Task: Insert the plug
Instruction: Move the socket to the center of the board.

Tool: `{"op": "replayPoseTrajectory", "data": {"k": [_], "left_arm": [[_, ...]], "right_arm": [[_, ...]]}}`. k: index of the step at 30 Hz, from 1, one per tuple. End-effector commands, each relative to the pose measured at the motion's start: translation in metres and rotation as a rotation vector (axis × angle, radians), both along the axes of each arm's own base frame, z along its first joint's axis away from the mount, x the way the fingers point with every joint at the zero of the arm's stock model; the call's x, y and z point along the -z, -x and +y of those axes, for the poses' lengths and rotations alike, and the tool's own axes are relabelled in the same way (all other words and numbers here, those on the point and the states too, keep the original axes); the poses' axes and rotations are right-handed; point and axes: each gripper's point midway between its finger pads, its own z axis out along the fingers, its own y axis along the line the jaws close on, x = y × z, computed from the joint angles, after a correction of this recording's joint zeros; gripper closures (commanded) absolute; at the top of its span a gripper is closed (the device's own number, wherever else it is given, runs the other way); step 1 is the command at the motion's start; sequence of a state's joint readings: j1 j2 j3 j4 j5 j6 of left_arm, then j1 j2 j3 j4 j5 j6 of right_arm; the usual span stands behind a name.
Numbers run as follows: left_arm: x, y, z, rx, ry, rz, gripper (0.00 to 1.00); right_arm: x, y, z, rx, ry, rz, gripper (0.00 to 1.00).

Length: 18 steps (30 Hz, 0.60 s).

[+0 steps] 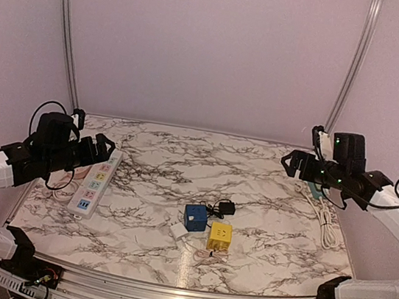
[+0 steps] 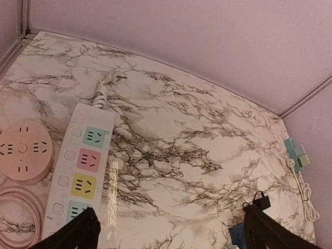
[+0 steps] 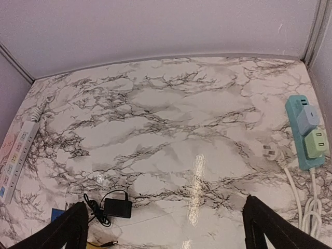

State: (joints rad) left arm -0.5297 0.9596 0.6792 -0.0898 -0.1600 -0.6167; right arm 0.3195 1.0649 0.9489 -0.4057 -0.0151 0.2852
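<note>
At lower centre of the top view, on the marble table [image 1: 257,165]: black plug [image 1: 227,208], thin lead coiled beside it, just up and right of a blue cube [image 1: 194,216] and just above a yellow cube [image 1: 219,235]. Touched by neither arm.

Well off to its upper left, left gripper [image 1: 101,148], spread wide with nothing between the fingers, hanging over the top end of a white power strip [image 1: 95,183]. Off to its upper right, right gripper [image 1: 294,164], likewise wide open and empty, above a teal power strip [image 1: 315,189] at the right edge of the table.

Judged from that view: nearer the right gripper than the left, though well apart from both.

From the right wrist, low and left in the frame, just inside the finger at the lower left corner, so down and leftward of the open jaws. Longer across that frame than up it, by the look of it, so probably crosswise to the line of approach. Prongs too small to make out.

From the left wrist, small at the lower right, just above that finger's tip.

Likely calls for the right arm to come down and leftward, wrist turned to close across the plug's short side. No telling the intended socket.
</note>
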Motion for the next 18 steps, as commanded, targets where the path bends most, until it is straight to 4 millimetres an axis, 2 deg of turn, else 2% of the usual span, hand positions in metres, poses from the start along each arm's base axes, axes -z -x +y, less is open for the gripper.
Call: {"op": "replayPoseTrajectory", "data": {"k": [1,10,18], "left_arm": [[0.035,-0.008,0.023,-0.041,-0.162,0.14,0.01],[0.093,-0.006,0.034,-0.036,-0.256,0.3,0.01],[0.122,-0.004,0.046,-0.043,-0.376,0.364,0.01]], "right_arm": [[0.0,0.009,0.022,-0.13,-0.047,-0.009,0.02],[-0.002,0.02,0.032,-0.209,-0.061,-0.023,0.02],[0.009,0.022,0.037,-0.228,-0.084,-0.007,0.02]]}}
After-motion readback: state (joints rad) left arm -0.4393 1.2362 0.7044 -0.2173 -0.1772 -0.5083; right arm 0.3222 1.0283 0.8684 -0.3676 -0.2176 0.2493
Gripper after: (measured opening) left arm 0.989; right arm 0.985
